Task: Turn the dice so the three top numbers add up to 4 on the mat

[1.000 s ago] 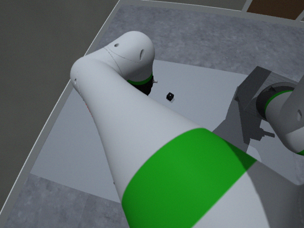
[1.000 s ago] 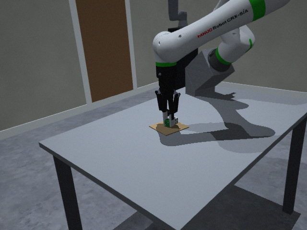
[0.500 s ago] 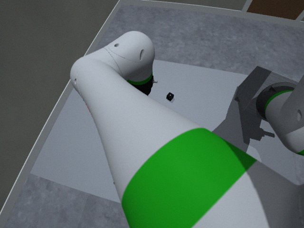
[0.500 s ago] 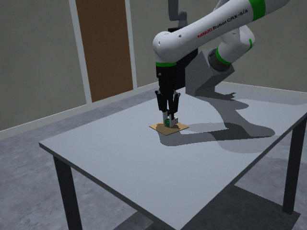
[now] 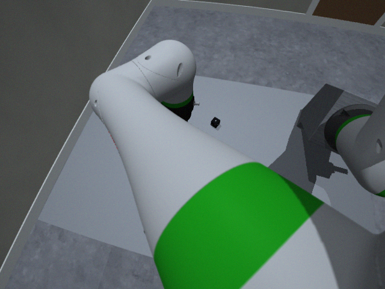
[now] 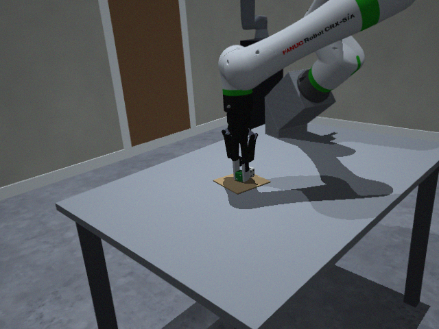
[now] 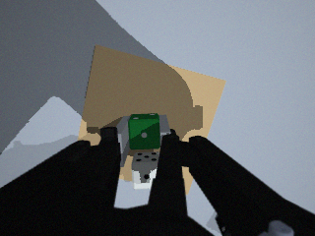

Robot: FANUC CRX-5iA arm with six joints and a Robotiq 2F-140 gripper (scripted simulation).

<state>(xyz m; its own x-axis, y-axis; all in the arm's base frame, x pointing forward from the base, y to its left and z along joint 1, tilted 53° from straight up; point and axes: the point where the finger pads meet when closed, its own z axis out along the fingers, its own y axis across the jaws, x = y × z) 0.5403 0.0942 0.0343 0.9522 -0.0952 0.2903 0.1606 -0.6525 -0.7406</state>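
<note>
Off the mat (image 6: 260, 181) (image 7: 212, 88) — top view only — sits a black die (image 5: 215, 121).

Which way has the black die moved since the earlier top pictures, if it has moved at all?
No, it has not visibly moved. In the top view, the black die sits at the same spot relative to the table's far edge.
</note>
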